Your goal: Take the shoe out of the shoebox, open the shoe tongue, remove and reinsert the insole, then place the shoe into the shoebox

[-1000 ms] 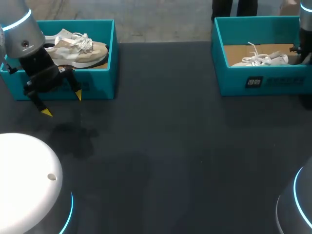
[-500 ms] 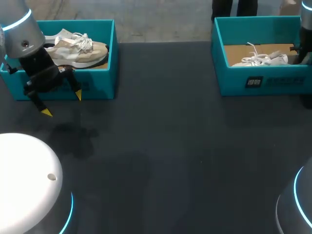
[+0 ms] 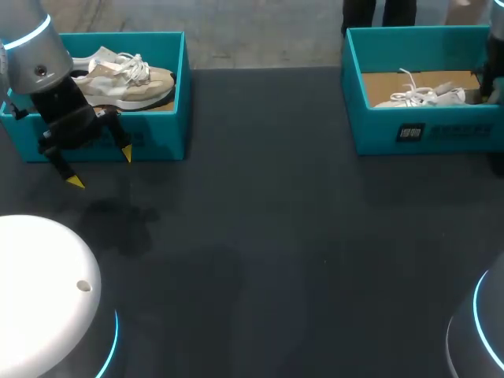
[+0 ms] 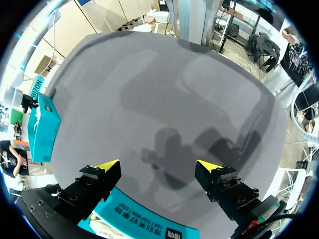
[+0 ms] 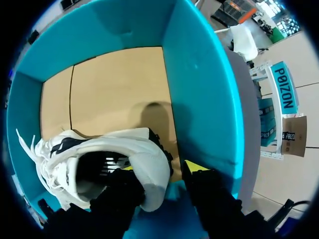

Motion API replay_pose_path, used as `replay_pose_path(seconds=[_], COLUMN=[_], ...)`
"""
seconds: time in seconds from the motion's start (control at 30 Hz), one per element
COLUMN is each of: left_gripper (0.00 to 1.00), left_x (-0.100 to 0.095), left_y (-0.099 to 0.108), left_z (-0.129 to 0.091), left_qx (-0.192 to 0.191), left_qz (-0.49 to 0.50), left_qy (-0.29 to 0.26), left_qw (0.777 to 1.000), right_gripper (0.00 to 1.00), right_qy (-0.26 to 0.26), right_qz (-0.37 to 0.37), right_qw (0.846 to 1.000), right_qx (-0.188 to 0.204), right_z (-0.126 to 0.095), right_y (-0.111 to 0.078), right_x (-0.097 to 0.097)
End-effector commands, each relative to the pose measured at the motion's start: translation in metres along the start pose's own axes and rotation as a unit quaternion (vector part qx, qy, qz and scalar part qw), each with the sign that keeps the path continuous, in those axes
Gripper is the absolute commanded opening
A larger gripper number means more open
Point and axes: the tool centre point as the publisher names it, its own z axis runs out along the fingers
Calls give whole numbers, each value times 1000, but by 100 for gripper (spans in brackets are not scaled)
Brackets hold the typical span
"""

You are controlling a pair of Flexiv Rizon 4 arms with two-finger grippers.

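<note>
A white shoe (image 3: 417, 96) lies inside the right teal shoebox (image 3: 425, 130) on its cardboard floor. In the right wrist view my right gripper (image 5: 159, 168) straddles the heel of the white shoe (image 5: 114, 149), one finger inside the shoe's opening and the other outside. A small gap shows by the outer finger, so the gripper is open. In the head view only a dark part of this right gripper (image 3: 492, 83) shows at the box's right end. My left gripper (image 3: 101, 168) hangs open over the bare table, in front of the left box.
The left teal shoebox (image 3: 157, 134) holds a beige and white shoe (image 3: 126, 79). Its printed wall (image 4: 144, 229) shows just under the left gripper (image 4: 158, 166). Dark table (image 3: 268, 236) stretches between the two boxes.
At the right box's end my right arm has drawn slightly toward the view's edge. The white shoe lies as before. The left arm has not moved.
</note>
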Motion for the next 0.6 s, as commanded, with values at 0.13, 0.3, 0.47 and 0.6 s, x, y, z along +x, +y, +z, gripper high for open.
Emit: replay_pose_path(seconds=[0.13, 0.3, 0.47, 0.6], left_gripper=[100, 100, 100, 100], left_x=[0, 0, 0, 0], left_y=[0, 0, 0, 0], left_z=[0, 0, 0, 0], left_qx=[-1, -1, -1, -1], left_qz=[0, 0, 0, 0], left_qy=[1, 1, 1, 1], left_qw=[1000, 1000, 1000, 1000], right_gripper=[47, 60, 100, 100], right_qy=[7, 12, 14, 19], right_qz=[-1, -4, -4, -3], right_qw=[1000, 1000, 999, 999], right_qx=[-16, -25, -28, -31], right_z=[-28, -47, -67, -85], right_y=[-7, -9, -10, -12], right_x=[-4, 0, 2, 3])
